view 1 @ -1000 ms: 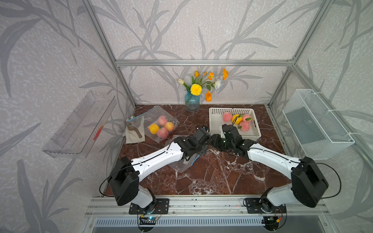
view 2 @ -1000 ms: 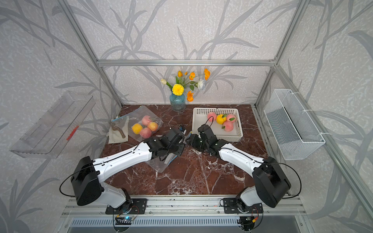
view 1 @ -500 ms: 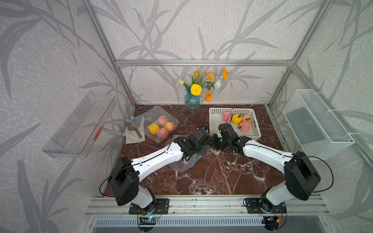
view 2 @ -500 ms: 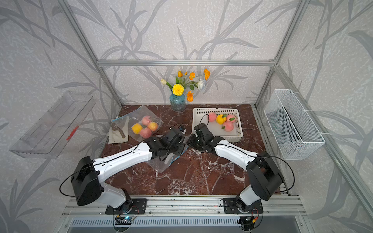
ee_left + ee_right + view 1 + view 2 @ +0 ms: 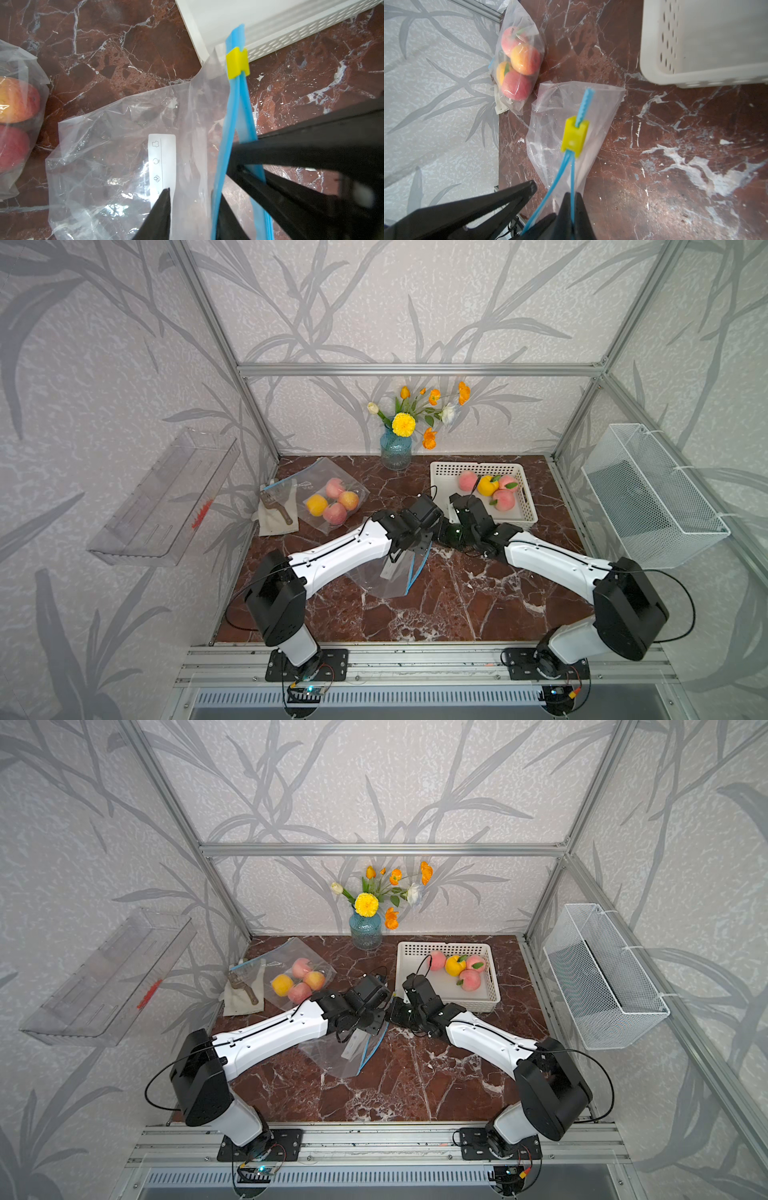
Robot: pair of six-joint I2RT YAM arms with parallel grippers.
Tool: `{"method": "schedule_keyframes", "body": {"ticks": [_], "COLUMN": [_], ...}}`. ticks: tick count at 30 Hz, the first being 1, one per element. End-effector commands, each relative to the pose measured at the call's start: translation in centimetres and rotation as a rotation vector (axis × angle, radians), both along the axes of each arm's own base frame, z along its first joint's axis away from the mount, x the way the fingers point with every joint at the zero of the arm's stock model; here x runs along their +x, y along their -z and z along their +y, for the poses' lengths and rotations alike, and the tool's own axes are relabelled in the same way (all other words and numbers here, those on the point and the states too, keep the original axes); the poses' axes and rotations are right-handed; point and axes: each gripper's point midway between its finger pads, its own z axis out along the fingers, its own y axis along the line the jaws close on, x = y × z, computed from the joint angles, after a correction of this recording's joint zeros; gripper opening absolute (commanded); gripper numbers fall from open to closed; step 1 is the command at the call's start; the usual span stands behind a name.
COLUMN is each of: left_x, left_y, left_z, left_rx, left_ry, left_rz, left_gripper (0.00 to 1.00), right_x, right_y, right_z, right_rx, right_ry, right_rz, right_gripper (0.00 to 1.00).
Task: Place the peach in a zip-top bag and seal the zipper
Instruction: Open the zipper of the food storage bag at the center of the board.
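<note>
Both arms meet over the middle of the table, with the empty bag hanging below them, clear and crumpled. The right gripper is closed tight on one blue strip of the zipper — the strip runs straight into its pinched tips. The left gripper stands partly open: its fingers sit either side of the bag's other lip with a gap showing, and they pinch nothing. The two zipper strips part near the grippers and join again at the yellow slider, which sits near the far end of the track, so the mouth is open.

The peaches lie in the white basket at the back right — three pink ones around a yellow fruit, close behind the right wrist. A second bag holding four fruits lies at the back left. A vase of flowers stands between the two by the back wall.
</note>
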Motion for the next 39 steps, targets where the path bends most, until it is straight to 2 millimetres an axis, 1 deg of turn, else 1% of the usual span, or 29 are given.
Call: {"method": "schedule_keyframes", "body": {"ticks": [1, 3, 5, 6, 8, 11, 14, 19, 21, 23, 26, 30, 32, 35, 39], "left_x": [-0.2, -0.3, -0.1, 0.0, 0.2, 0.4, 0.4, 0.1, 0.1, 0.3, 0.7, 1.9, 2.4, 2.9, 3.2], "left_y": [0.1, 0.1, -0.3, -0.7, -1.5, -2.9, -4.2, -6.2, -6.5, -6.5, -6.4, -6.0, -5.8, -5.7, -6.0], "left_z": [0.6, 0.8, 1.1, 1.3, 1.8, 2.9, 3.8, 4.4, 4.4, 3.8, 3.0, 2.4, 2.1, 1.8, 2.2], "left_rx": [0.044, 0.057, 0.071, 0.074, 0.077, 0.082, 0.078, 0.020, -0.024, -0.083, -0.132, -0.141, -0.145, -0.151, -0.152], "left_ry": [0.003, 0.000, -0.011, -0.018, -0.034, -0.076, -0.103, -0.132, -0.146, -0.153, -0.173, -0.229, -0.250, -0.263, -0.275], "left_rz": [0.034, 0.039, 0.029, 0.017, -0.012, -0.063, -0.102, -0.147, -0.174, -0.189, -0.194, -0.194, -0.194, -0.195, -0.206], "left_gripper": [0.27, 0.17, 0.09, 0.07, 0.06, 0.00, 0.00, 0.00, 0.00, 0.00, 0.00, 0.00, 0.00, 0.00, 0.00], "right_x": [-0.3, -0.3, -0.4, -0.5, -0.5, -0.5, -0.4, 0.2, 0.7, 0.9, 0.6, -0.6, -1.3, -2.2, -2.2], "right_y": [-1.3, -1.0, -0.7, -0.4, 0.1, 0.6, 0.3, -1.2, -1.9, -2.7, -3.6, -4.5, -4.3, -3.3, -1.8], "right_z": [0.5, 0.5, 0.4, 0.2, -0.3, -1.6, -2.5, -2.6, -2.5, -2.3, -1.9, -1.4, -1.1, -0.8, -2.0], "right_rx": [0.035, 0.032, 0.019, 0.007, -0.027, -0.101, -0.163, -0.220, -0.236, -0.238, -0.220, -0.198, -0.192, -0.198, -0.259], "right_ry": [-0.030, -0.031, -0.032, -0.030, -0.023, -0.006, -0.011, -0.048, -0.059, -0.074, -0.099, -0.124, -0.141, -0.154, -0.118], "right_rz": [-0.044, -0.037, -0.032, -0.027, -0.027, -0.044, -0.075, -0.136, -0.162, -0.184, -0.205, -0.230, -0.217, -0.181, -0.161], "right_gripper": [0.05, 0.05, 0.06, 0.06, 0.06, 0.07, 0.08, 0.12, 0.13, 0.16, 0.25, 0.40, 0.43, 0.43, 0.40]}}
